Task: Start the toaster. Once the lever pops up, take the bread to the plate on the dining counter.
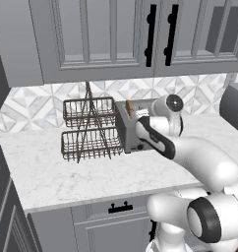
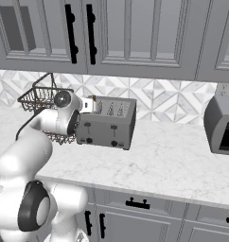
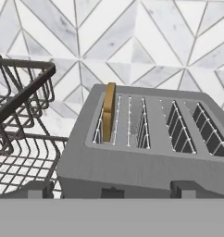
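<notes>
While fingers [image 3: 34, 190] spread wide: bread [image 3: 108, 111] upright in toaster [image 3: 146, 148] leftmost slot, beside wire rack [image 3: 21, 139].

Bread [image 3: 108, 111] stands upright, seemingly raised, in the steel toaster's [image 3: 146, 152] leftmost slot.

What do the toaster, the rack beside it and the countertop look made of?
Toaster: looks like brushed steel, flat grey matte sheen, dark knobs on the front.
Rack: thin dark metal wire, open see-through mesh in two tiers.
Countertop: seems to be white marble or a lookalike, with faint grey veining.
</notes>
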Robot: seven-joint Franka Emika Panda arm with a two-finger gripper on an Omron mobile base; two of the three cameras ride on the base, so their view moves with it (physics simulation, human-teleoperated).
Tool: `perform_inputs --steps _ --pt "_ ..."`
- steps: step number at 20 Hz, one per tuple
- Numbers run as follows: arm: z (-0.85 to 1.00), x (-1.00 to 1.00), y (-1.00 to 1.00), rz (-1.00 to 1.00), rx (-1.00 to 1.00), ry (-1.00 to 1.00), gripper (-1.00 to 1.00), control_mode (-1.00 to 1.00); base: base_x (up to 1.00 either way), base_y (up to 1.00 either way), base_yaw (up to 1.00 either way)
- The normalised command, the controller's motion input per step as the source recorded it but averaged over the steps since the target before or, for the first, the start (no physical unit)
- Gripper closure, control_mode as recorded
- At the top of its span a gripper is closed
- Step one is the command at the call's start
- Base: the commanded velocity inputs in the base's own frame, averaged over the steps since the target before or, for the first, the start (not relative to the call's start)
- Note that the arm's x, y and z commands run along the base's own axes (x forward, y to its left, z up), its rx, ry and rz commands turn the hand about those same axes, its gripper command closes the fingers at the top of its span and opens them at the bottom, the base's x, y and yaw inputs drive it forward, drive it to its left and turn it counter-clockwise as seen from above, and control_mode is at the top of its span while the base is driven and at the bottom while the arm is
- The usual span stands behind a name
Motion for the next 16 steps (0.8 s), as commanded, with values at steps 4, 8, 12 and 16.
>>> perform_inputs --steps 4,8,12,16 --pt "-0.05 0.11 0.01 -0.01 -0.09 0.00 -1.00 -1.00 0.00 0.00 0.00" --pt "0.00 0.18 0.02 0.00 -0.05 0.00 -1.00 -1.00 0.00 0.00 0.00" --pt "0.00 0.22 0.00 0.00 0.01 0.00 -1.00 -1.00 0.00 0.00 0.00" --pt "0.00 0.25 0.00 0.00 0.07 0.00 -1.00 -1.00 0.00 0.00 0.00"
